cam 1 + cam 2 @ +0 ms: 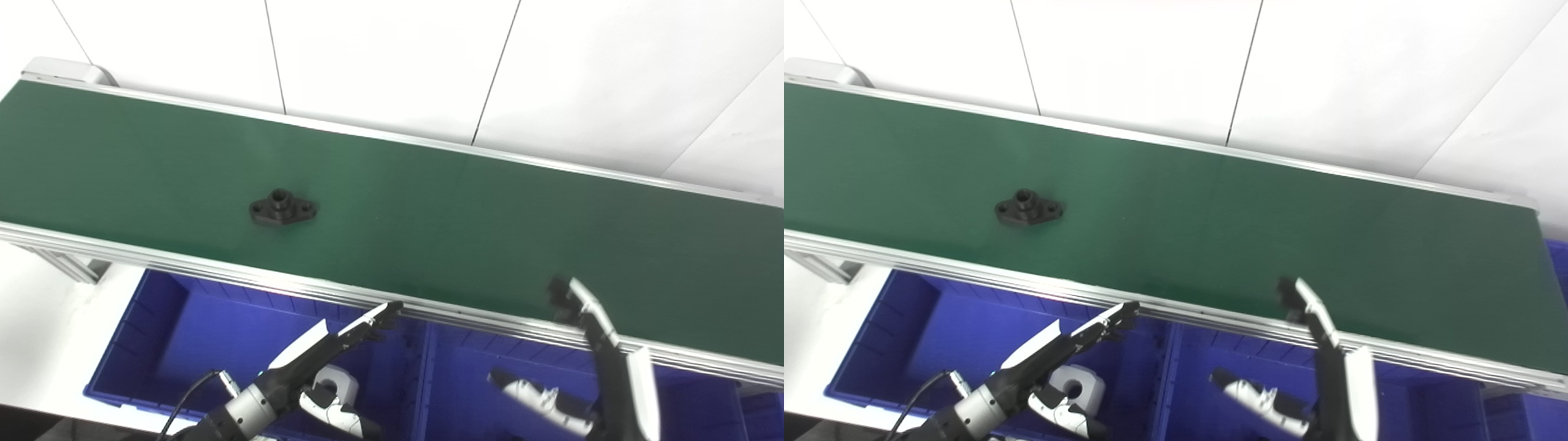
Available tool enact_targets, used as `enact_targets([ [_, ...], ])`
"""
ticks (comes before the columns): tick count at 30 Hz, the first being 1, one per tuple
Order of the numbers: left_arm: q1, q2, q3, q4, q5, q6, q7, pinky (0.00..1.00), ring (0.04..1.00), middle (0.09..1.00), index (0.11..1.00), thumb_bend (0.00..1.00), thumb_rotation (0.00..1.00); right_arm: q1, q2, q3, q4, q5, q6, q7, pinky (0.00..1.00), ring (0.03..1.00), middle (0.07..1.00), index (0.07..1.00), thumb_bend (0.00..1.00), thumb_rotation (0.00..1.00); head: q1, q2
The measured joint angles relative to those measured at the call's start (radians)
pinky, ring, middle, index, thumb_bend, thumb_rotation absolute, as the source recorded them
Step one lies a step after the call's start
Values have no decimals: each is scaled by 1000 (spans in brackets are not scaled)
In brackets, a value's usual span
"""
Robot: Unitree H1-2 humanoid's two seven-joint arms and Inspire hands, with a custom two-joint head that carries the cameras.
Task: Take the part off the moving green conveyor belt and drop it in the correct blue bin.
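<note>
Both hands, left hand (318, 361) and right hand (582, 367), hang spread and empty; part (282, 207), at eleven o'clock, looks rigid, light; pinch its raised hub.

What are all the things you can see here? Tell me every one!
conveyor belt: one, green with silver rails, running across the picture.
part: one, black, lying on the belt, left of middle, untouched.
bins: two clearly seen, blue, below the belt's near rail, a left bin and a right bin; blue also shows at the far right edge.
white piece: one, in the left bin, partly hidden by the left hand.
wall: white panels behind the belt.
left hand: one, open, over the left bin.
right hand: one, open, fingers reaching over the belt's near rail.
</note>
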Motion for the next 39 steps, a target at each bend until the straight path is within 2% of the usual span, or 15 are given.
enact_targets([
  [3, -7, 0, -1, 4, 0, 0, -1, 872, 927, 969, 981, 655, 418, -75, -7, -39, -21, 2, 48, 40, 667, 756, 807, 839, 734, 283, 2, -5],
  [6, -18, 0, -1, 19, 0, -1, -1, 883, 932, 969, 978, 663, 421, -152, -17, -58, -46, -10, 110, 94, 658, 748, 797, 834, 739, 264, -9, -11],
  [12, -33, 1, 0, 25, -1, -5, -6, 858, 919, 964, 972, 667, 391, -280, -37, -62, -52, -38, 186, 190, 688, 758, 785, 824, 735, 299, -25, -12],
  [13, -34, 2, 0, 25, -2, -5, -10, 854, 917, 963, 971, 665, 386, -304, -42, -62, -49, -46, 197, 203, 691, 758, 782, 821, 741, 303, -46, -12],
  [18, -46, 14, 0, 38, -18, -9, -21, 864, 922, 962, 975, 656, 374, -399, -45, -52, -19, -71, 248, 257, 680, 754, 781, 816, 762, 266, -69, -12],
  [23, -46, 28, 1, 38, -23, -10, -27, 855, 914, 956, 968, 674, 407, -445, -43, -39, 24, -84, 274, 278, 671, 752, 777, 815, 767, 264, -77, -9],
  [28, -46, 31, 1, 34, -24, -3, -35, 849, 913, 959, 969, 667, 390, -485, -43, -22, 51, -96, 300, 303, 660, 748, 778, 822, 754, 289, -77, -8],
  [34, -45, 32, 2, 30, -47, -2, -41, 848, 909, 954, 964, 669, 359, -550, -44, 12, 100, -125, 306, 323, 661, 742, 777, 813, 761, 266, -75, -8],
  [39, -43, 32, 5, 29, -74, -3, -42, 865, 919, 963, 974, 677, 386, -595, -45, 53, 158, -168, 309, 332, 655, 740, 773, 808, 758, 290, -75, -8],
])
